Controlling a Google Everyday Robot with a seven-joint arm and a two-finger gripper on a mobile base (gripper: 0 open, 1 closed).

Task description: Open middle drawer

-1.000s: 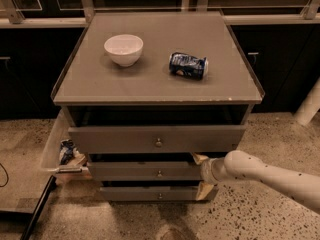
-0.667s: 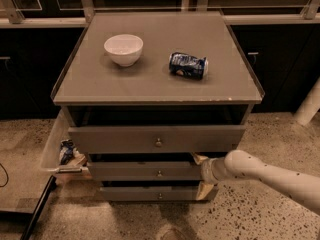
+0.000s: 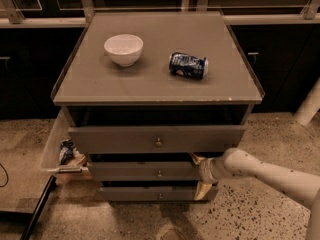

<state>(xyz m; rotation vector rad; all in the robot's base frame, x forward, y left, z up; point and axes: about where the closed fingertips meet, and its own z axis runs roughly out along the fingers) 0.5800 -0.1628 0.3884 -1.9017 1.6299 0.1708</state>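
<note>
One gripper [image 3: 200,174] at middle drawer [image 3: 145,171] right end, jaws spread astride its front; likely pull stage, next draw straight outward.

The arm [image 3: 272,175] is a thick, rounded tube, cream-white and flecked with small dark specks. Just behind the jaws it swells into a paler collar. The gripper [image 3: 201,174] is a yellowish tan, at the right end of the middle drawer [image 3: 145,171].

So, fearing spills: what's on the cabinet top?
A white bowl, contents unclear, and a blue can on its side. The gripper is lower, at the middle drawer's right end.
</note>
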